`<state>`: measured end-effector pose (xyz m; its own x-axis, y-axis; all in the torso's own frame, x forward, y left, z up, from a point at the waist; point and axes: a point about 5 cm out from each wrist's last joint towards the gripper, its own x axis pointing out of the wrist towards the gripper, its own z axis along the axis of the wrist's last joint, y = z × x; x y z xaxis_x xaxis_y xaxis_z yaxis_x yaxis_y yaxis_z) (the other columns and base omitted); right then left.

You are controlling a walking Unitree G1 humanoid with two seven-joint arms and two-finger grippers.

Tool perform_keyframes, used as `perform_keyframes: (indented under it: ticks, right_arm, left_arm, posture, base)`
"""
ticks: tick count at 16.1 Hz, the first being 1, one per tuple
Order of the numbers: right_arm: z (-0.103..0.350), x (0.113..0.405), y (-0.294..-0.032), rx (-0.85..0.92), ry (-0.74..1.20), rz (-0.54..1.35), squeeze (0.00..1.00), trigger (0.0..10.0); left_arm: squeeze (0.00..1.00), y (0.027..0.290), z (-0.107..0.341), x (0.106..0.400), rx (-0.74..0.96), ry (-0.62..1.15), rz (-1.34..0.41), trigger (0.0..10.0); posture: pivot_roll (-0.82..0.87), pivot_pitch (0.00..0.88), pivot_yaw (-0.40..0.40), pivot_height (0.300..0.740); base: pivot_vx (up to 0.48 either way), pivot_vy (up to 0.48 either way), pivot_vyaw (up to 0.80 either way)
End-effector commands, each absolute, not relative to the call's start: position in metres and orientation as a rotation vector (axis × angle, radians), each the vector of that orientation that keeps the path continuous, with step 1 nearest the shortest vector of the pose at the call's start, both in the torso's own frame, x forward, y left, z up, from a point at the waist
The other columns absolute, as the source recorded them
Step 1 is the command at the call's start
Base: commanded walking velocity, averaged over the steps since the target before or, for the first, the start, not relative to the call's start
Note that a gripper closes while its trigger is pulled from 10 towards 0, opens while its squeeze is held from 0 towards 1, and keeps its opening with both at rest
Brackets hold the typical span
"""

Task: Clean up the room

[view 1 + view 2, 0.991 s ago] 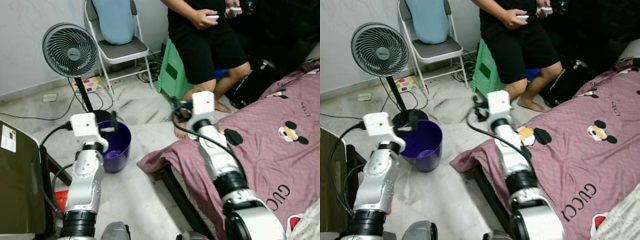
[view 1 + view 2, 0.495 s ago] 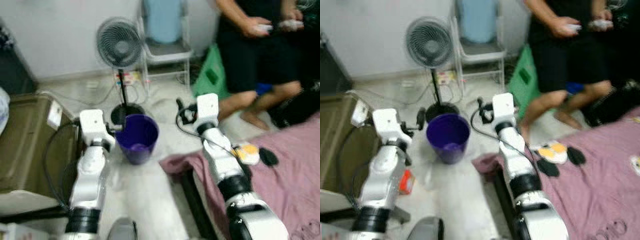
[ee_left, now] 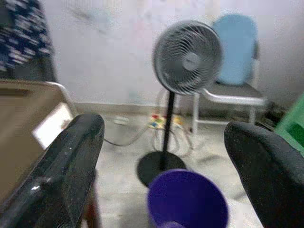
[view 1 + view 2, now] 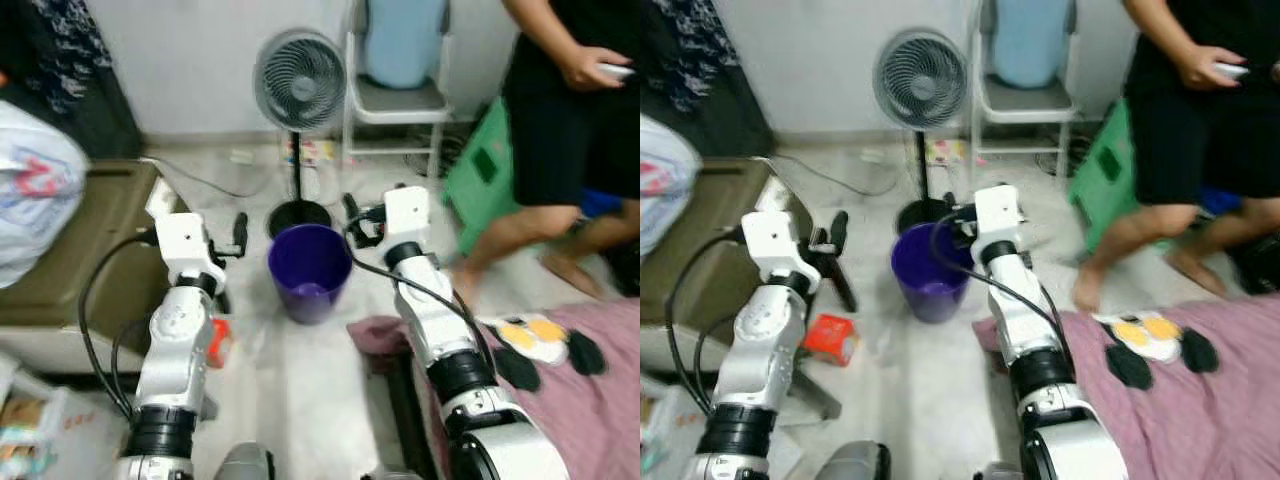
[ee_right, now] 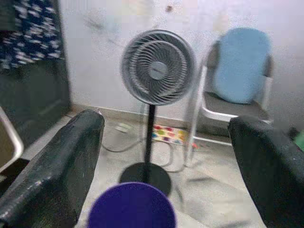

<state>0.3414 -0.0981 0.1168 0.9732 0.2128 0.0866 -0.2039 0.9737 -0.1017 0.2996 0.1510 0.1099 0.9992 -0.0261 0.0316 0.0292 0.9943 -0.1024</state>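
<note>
A purple bucket stands on the pale floor in front of me, with something small and pale at its bottom. A small red box lies on the floor to its left. My left gripper is raised just left of the bucket, open and empty. On the bucket's right side my right gripper is held at the same height, also open and empty. In the left wrist view the two black fingers frame the bucket. The right wrist view has the bucket low between its fingers.
A standing fan and a folding chair with a blue cushion are behind the bucket. A person stands at the right by a green stool. The bed's purple sheet is at the lower right; a brown bin and white bag at the left.
The whole picture has swung: the camera turned left, bringing the brown bin and white bag into view and pushing the bed to the right. Both arms keep the same raised pose.
</note>
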Motion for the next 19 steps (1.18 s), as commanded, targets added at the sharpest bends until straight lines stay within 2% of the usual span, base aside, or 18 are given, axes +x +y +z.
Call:
perform_keyframes:
  ticks: [1, 4, 8, 19]
  right_arm:
    - [0.1207, 0.3432, -0.1043, -0.097, -0.108, 0.194, 0.00, 10.0]
    - [0.1212, 0.3436, -0.1052, -0.096, -0.110, 0.189, 0.00, 10.0]
    - [0.1213, 0.3433, -0.1058, -0.090, -0.110, 0.183, 0.00, 10.0]
    - [0.1221, 0.3436, -0.1054, -0.091, -0.112, 0.184, 0.00, 10.0]
  left_arm:
    - [0.00, 0.1464, 0.1098, 0.2999, -0.116, -0.029, -0.040, 10.0]
    - [0.00, 0.1455, 0.1102, 0.3009, -0.130, -0.027, -0.046, 10.0]
    - [0.00, 0.1412, 0.1135, 0.3001, -0.144, -0.056, -0.090, 10.0]
    - [0.00, 0.1406, 0.1140, 0.3007, -0.153, -0.060, -0.105, 10.0]
  posture:
    - [-0.06, 0.000, -0.009, 0.740]
    - [-0.06, 0.000, -0.005, 0.740]
    - [-0.07, 0.000, -0.005, 0.740]
    - [-0.07, 0.000, -0.002, 0.740]
  base:
    - [0.000, 0.000, 0.80]
    - [0.000, 0.000, 0.77]
    - [0.000, 0.000, 0.00]
    - [0.316, 0.000, 0.00]
